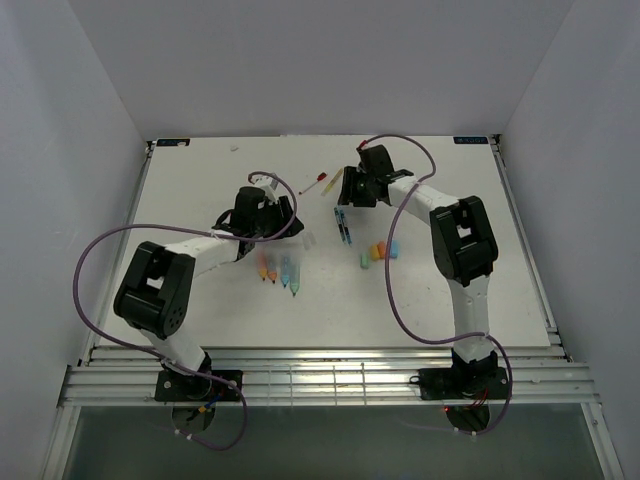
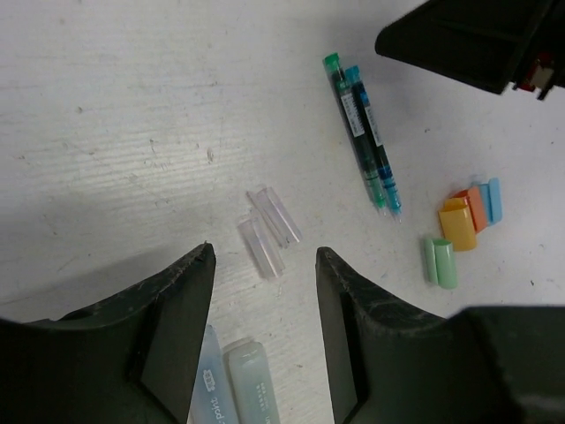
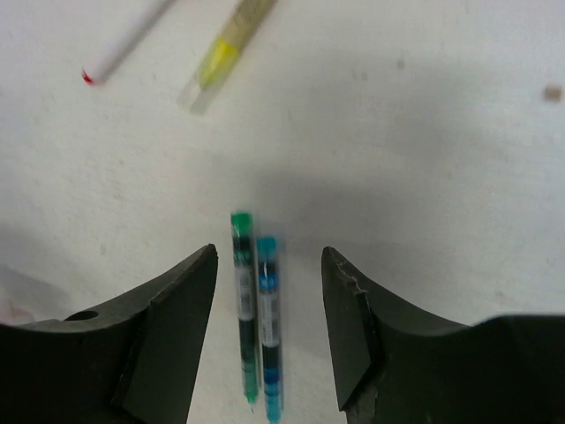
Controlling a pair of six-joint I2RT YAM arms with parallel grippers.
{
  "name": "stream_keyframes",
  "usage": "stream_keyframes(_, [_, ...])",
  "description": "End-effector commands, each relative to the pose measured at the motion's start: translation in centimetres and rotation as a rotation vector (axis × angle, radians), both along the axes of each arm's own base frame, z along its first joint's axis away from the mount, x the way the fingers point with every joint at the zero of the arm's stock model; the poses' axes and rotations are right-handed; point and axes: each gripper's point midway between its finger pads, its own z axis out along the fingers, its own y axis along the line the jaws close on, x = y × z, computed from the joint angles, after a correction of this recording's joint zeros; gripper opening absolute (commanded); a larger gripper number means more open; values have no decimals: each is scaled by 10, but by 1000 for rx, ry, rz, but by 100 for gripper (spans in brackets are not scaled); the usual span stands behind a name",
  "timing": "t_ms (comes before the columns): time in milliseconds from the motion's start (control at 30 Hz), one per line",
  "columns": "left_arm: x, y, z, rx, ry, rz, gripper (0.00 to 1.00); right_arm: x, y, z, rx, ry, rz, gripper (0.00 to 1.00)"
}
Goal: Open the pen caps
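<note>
Left gripper (image 2: 265,254) has its jaws apart and holds nothing. Its wrist view looks down on a few clear tubes (image 2: 269,228) lying on the table (image 2: 115,115) just past the fingertips; the top view barely shows them. The pen caps (image 2: 459,225) are off and loose in a small cluster on the table at the right of that view: yellow-orange, orange and blue are touching side by side, with a pale green one just beside them, lower. The top view shows the same cluster as small coloured specks mid-table, nearer the right arm; the colours are readable, the count is not. Right gripper (image 3: 271,256) is also spread open and empty. Its own view shows two thin pens (image 3: 244,300), green and blue, side by side on the table in line with the gap between the fingers, not gripped. That view alone gives a yellow pen (image 3: 225,49) and a red-tipped stick (image 3: 124,44) up close but blurred; the top view has them as slivers. The left wrist view catches only the ends of the thick barrels (image 2: 252,384) by its fingers, while the top view shows four: two orange, one blue, one green.
</note>
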Motion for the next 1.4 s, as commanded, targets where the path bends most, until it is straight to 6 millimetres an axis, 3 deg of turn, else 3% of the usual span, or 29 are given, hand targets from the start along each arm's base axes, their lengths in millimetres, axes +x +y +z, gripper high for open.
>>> stream_keyframes(0, [16, 5, 56, -44, -151, 57, 60, 36, 8, 16, -6, -64, -65, 59])
stream_keyframes(33, [13, 6, 57, -59, -151, 68, 60, 46, 16, 28, 11, -90, -68, 64])
stream_keyframes(67, [11, 7, 59, -66, -158, 72, 61, 48, 18, 19, 14, -69, -78, 66])
stream_keyframes(133, [7, 7, 67, -82, -178, 69, 61, 56, 25, 23, 3, -101, -108, 72])
stream_keyframes(267, [-5, 8, 61, -88, -164, 51, 61, 73, 41, 28, 5, -142, -152, 82])
stream_keyframes(333, [-8, 8, 60, -93, -163, 46, 61, 73, 46, 13, -27, -119, -168, 85])
stream_keyframes(367, [-12, 10, 56, -89, -155, 46, 61, 80, 50, 25, -20, -146, -175, 86])
stream_keyframes(500, [-19, 11, 57, -108, -158, 48, 61, 82, 54, 13, -78, -141, -213, 86])
stream_keyframes(667, [-28, 9, 68, -153, -180, 39, 61, 79, 52, -11, -170, -125, -236, 81])
stream_keyframes(967, [-38, 14, 80, -179, -225, 45, 61, 79, 38, -33, -291, -125, -259, 73])
stream_keyframes(1033, [-39, 13, 79, -180, -224, 41, 61, 80, 37, -34, -304, -128, -255, 64])
stream_keyframes(1367, [-45, 14, 68, -177, -209, 33, 61, 66, 23, -56, -398, -74, -210, 41])
